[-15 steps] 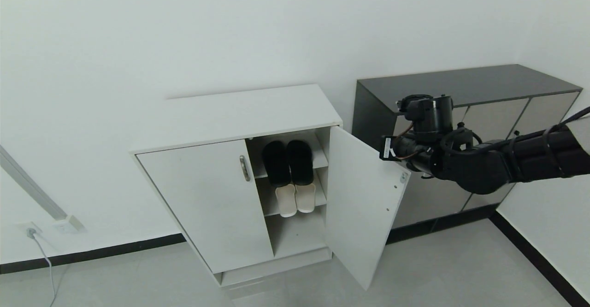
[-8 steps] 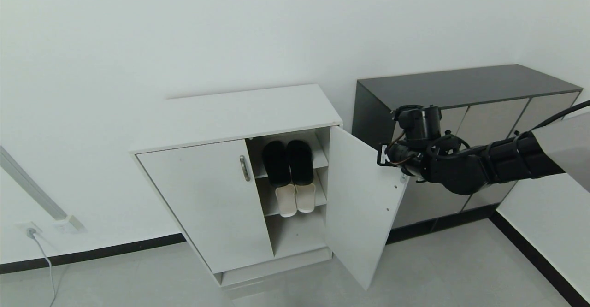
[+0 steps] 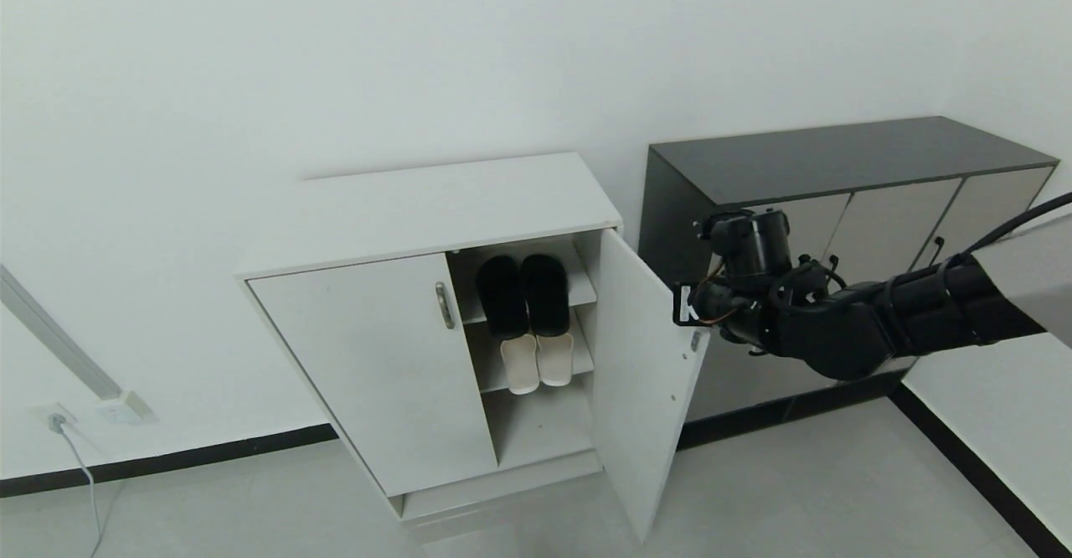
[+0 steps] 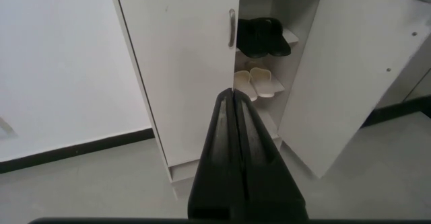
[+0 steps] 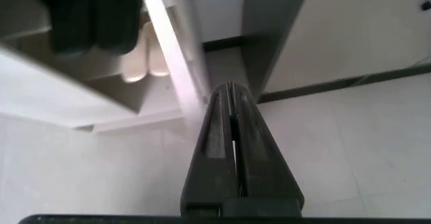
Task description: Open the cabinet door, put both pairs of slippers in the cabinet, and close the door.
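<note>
The white cabinet [image 3: 435, 206] has its left door closed and its right door [image 3: 641, 374] swung partly open. Black slippers [image 3: 523, 294] lie on the upper shelf, with white slippers [image 3: 536, 361] on the shelf below. My right gripper [image 3: 682, 304] is shut and sits against the outer face of the open door near its top corner. In the right wrist view the shut gripper [image 5: 232, 86] meets the door edge [image 5: 168, 49], with the black slippers [image 5: 87, 15] beyond. My left gripper [image 4: 233, 93] is shut and empty, hanging in front of the closed left door [image 4: 188, 69].
A dark grey sideboard [image 3: 837, 156] stands right of the cabinet, just behind my right arm. A white surface [image 3: 997, 399] fills the lower right corner. A wall socket with a cable [image 3: 59, 420] is low on the left. Grey floor lies open in front.
My right arm has moved left and slightly down, and the open door has swung with it toward the cabinet. The slippers have not moved.
</note>
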